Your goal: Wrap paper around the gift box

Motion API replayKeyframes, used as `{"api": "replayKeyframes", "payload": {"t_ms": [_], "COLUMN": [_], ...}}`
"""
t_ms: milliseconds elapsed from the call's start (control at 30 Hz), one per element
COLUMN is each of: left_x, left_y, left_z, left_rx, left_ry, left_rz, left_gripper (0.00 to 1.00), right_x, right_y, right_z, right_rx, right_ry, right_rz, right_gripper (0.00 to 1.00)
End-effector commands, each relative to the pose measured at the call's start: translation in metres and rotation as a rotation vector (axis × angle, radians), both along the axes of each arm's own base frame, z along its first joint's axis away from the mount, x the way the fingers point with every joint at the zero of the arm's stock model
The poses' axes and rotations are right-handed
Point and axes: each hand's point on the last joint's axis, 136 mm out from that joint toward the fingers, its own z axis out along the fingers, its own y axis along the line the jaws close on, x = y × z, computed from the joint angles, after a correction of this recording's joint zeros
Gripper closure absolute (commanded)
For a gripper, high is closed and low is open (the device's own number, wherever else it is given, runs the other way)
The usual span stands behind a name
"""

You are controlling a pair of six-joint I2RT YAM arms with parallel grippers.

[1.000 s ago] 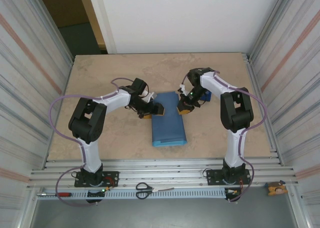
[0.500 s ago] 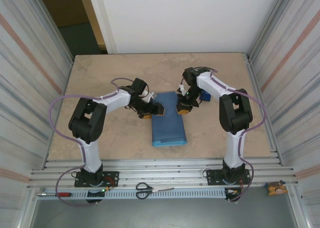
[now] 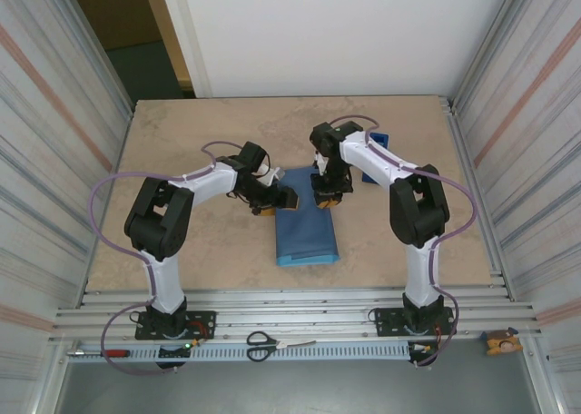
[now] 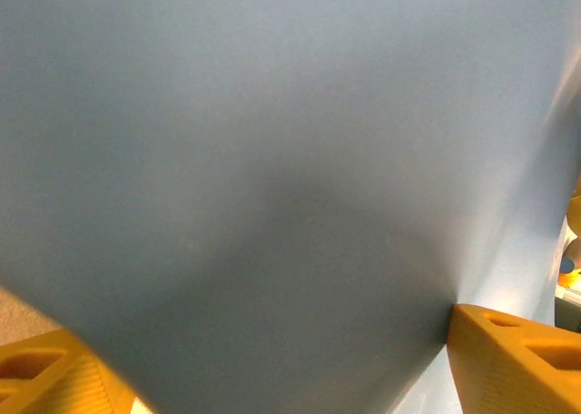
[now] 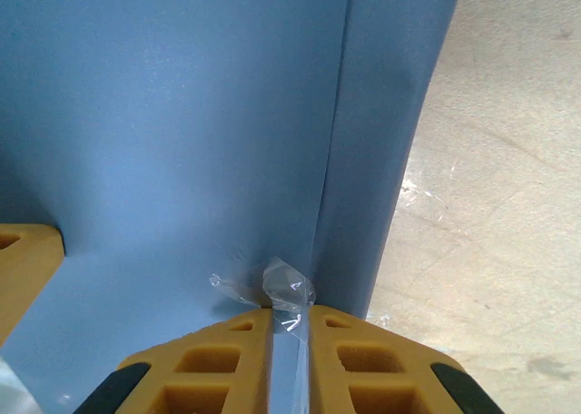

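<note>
Blue paper (image 3: 306,225) lies folded on the counter (image 3: 182,251). The left tool (image 3: 277,202) straddles its left edge, wide open. The right tool (image 5: 290,341) pinches clear tape (image 5: 277,289) at the paper's edge.

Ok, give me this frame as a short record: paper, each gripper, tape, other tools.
paper: folded into a blue bundle, middle of the table
left gripper: open, at the paper's left edge
right gripper: shut on clear tape strip at the paper's seam
tape dispenser: on the table, right of the paper
scissors: on the front rail
</note>
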Motion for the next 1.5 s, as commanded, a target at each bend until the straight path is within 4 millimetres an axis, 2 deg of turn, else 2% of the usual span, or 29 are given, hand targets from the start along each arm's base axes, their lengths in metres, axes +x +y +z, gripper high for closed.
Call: {"api": "replayKeyframes", "payload": {"t_ms": [0, 400, 667, 1000, 1133, 1467], "left_x": [-0.029, -0.03, -0.031, -0.03, -0.03, -0.03], "left_y": [0.023, 0.022, 0.025, 0.026, 0.026, 0.025], "left_z": [-0.069, -0.071, -0.075, -0.075, -0.074, -0.074], "left_rx": [0.181, 0.177, 0.196, 0.198, 0.196, 0.195], "left_ry": [0.102, 0.105, 0.111, 0.111, 0.112, 0.112], "left_rz": [-0.023, -0.021, -0.019, -0.021, -0.021, -0.021], "left_gripper": [0.16, 0.17, 0.17, 0.18, 0.18, 0.17], "right_x": [0.009, 0.008, 0.005, 0.005, 0.004, 0.003], "right_y": [-0.001, 0.008, 0.008, 0.008, 0.006, 0.004], "right_z": [0.001, 0.024, 0.018, 0.014, 0.014, 0.018], "right_rx": [-0.073, -0.051, -0.049, -0.045, -0.048, -0.033], "right_ry": [-0.049, -0.099, -0.077, -0.076, -0.082, -0.103], "right_rz": [-0.013, 0.005, 0.01, -0.001, -0.004, -0.016], "right_gripper": [0.78, 0.66, 0.53, 0.42, 0.31, 0.17]}}
